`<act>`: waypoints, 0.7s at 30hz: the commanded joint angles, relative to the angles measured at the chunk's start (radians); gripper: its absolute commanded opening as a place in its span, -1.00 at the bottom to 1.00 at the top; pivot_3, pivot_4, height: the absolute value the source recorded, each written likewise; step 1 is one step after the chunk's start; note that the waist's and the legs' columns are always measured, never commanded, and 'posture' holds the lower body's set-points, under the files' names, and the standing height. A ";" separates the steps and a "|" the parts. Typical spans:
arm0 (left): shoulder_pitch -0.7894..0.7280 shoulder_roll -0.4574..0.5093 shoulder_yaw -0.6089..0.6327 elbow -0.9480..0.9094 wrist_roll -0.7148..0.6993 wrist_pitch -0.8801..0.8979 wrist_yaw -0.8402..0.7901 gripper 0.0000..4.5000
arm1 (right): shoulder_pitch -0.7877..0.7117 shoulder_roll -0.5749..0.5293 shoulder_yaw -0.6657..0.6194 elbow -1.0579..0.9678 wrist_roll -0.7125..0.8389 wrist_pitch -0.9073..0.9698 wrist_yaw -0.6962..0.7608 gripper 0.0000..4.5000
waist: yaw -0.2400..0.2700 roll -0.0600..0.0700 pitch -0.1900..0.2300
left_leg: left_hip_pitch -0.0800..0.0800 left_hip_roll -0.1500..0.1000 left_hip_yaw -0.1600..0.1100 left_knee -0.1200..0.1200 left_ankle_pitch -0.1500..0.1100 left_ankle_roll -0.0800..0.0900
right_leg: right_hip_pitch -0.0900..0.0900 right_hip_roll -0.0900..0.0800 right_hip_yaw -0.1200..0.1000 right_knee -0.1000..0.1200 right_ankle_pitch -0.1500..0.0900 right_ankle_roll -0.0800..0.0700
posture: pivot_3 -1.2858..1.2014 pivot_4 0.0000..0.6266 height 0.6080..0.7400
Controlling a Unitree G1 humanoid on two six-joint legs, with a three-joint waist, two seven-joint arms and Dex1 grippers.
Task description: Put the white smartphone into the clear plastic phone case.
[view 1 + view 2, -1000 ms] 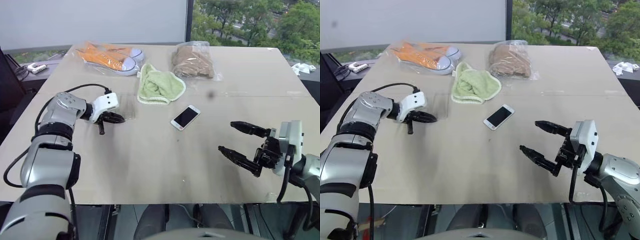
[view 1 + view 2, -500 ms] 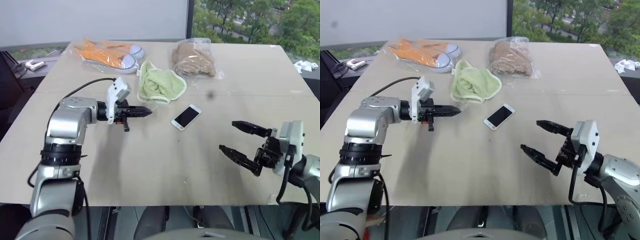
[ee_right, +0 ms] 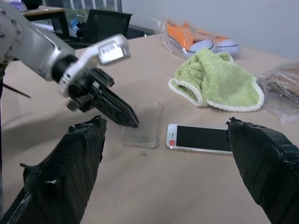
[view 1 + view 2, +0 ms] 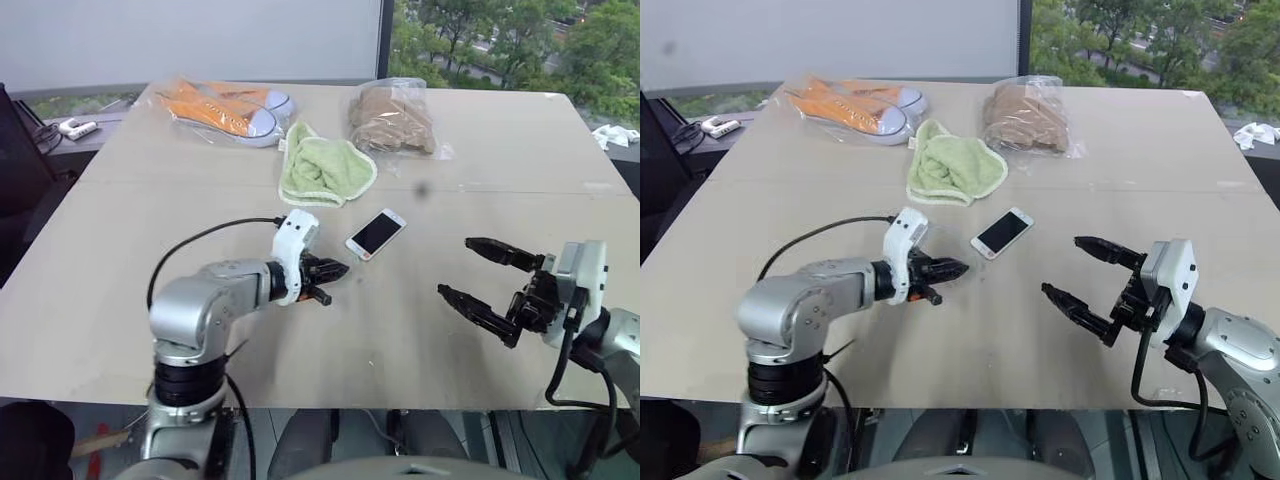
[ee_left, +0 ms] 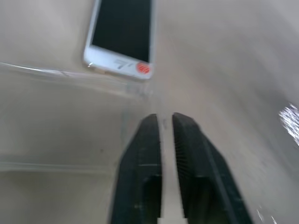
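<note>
The white smartphone [image 4: 376, 233] lies screen up in the middle of the table, also seen in the left wrist view [image 5: 122, 35]. The clear plastic phone case [image 3: 145, 122] lies flat on the table just beside the phone's short end, on my left. My left gripper [image 4: 340, 270] points at the case, its tips at the case's rim [image 5: 60, 116]. Its jaws are open by a narrow gap. My right gripper [image 4: 457, 266] hovers wide open to the right of the phone, holding nothing.
At the far side of the table, a green towel [image 4: 325, 170] lies behind the phone. A bag of orange shoes [image 4: 222, 108] lies at the far left and a bag with a tan item [image 4: 392, 120] at the far middle. The near table edge [image 4: 380, 398] runs below both arms.
My left arm swung right and toward me, bringing the clear case from the table's left side to beside the phone. Its jaws parted slightly. The right arm stayed still.
</note>
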 commanded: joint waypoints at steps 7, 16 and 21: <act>0.032 0.542 -0.094 0.196 -0.043 -0.713 -0.698 0.22 | -0.014 0.029 0.025 -0.016 -0.025 -0.029 -0.017 1.00 | -0.014 0.003 0.000 | 0.002 0.001 0.003 -0.007 0.002 -0.004 | -0.002 0.001 0.002 -0.001 0.000 -0.001 | 0.03 -0.52 1.00; -0.370 0.537 -0.363 1.042 0.289 -1.549 -0.977 0.22 | -0.040 0.041 0.044 -0.007 -0.043 -0.032 -0.028 1.00 | 0.023 0.005 0.001 | 0.000 -0.002 0.002 -0.009 0.002 -0.003 | -0.003 -0.001 -0.001 -0.005 0.000 -0.001 | 0.03 -0.52 1.00; -0.518 0.394 -0.401 1.359 0.349 -1.723 -1.013 0.22 | -0.024 0.042 0.032 -0.027 -0.043 -0.030 -0.045 1.00 | 0.001 0.003 0.002 | -0.003 -0.003 0.003 -0.007 0.001 0.000 | -0.003 0.001 -0.003 -0.004 0.000 0.000 | 0.03 -0.52 1.00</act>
